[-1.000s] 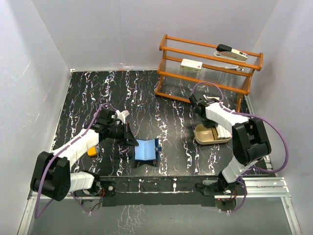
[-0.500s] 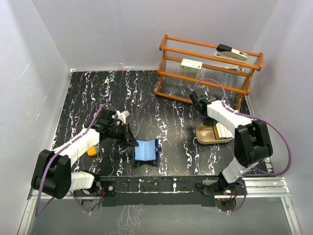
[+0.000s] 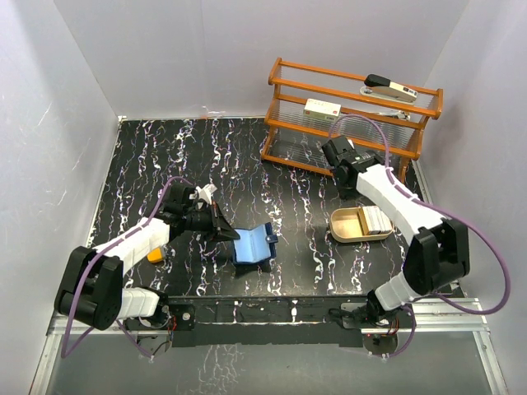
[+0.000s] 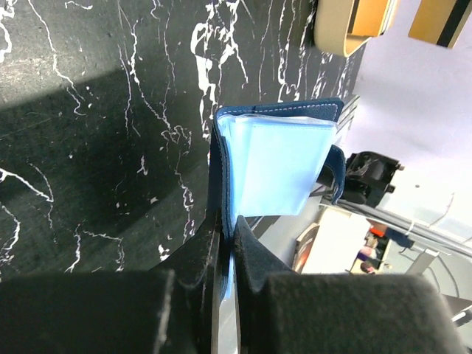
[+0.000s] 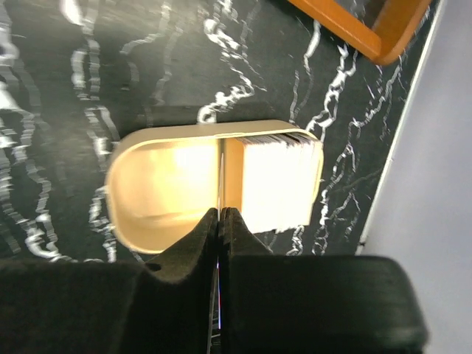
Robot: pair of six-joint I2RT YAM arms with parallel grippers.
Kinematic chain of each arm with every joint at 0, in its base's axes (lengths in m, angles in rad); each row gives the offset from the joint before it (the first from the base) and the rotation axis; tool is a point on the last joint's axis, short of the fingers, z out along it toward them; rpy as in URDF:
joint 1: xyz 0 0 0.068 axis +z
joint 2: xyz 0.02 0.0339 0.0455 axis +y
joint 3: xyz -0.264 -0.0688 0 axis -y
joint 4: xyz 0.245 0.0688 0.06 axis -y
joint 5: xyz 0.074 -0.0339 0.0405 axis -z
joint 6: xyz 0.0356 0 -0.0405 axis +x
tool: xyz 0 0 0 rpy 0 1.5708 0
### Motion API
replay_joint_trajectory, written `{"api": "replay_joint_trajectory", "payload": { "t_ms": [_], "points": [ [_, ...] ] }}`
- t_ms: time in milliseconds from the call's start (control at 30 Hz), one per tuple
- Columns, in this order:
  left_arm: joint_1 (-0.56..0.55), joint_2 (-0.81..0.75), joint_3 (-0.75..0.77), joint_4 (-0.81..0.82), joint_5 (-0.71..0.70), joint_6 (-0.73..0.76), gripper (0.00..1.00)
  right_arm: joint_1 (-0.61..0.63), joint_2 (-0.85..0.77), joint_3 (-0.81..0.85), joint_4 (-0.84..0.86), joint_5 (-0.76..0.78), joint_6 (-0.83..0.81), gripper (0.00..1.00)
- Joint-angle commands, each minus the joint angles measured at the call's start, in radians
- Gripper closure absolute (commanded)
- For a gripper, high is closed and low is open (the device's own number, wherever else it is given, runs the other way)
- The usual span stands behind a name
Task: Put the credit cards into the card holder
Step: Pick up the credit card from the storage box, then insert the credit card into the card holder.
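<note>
Left gripper (image 4: 225, 240): clamped on card holder (image 4: 276, 166) edge; holder open, tilted.
Right gripper (image 5: 220, 214): fingers pressed together, above tray (image 5: 118, 188).
Credit cards (image 5: 276, 184): stacked against tray's end wall.
Room: holder and tray well apart.

1 card holder (image 3: 252, 245), 1 tray (image 3: 339, 230), 1 card stack (image 3: 376, 219), 1 rack (image 3: 284, 85), 2 devices (image 3: 322, 108) (image 3: 390, 87).

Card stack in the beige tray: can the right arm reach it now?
Probably yes. The right gripper hangs above the tray, nothing between it and the card stack, but its jaws are shut.
</note>
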Motion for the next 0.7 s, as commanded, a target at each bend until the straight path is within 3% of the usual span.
{"api": "replay_joint_trajectory", "payload": {
  "t_ms": [0, 100, 400, 667],
  "points": [
    [-0.004, -0.013, -0.027, 0.138, 0.048, -0.129, 1.00, 0.102, -0.099, 0.072, 0.007, -0.048, 0.083, 1.00],
    [-0.006, -0.006, -0.035, 0.150, 0.029, -0.143, 1.00, 0.174, -0.116, 0.084, 0.027, -0.063, 0.124, 1.00],
    [-0.021, 0.081, -0.095, 0.317, 0.009, -0.230, 1.00, 0.397, -0.158, 0.073, 0.231, -0.308, 0.263, 1.00],
    [-0.048, 0.166, -0.095, 0.313, -0.024, -0.184, 1.00, 0.541, -0.171, -0.121, 0.624, -0.459, 0.487, 1.00]
  ]
}}
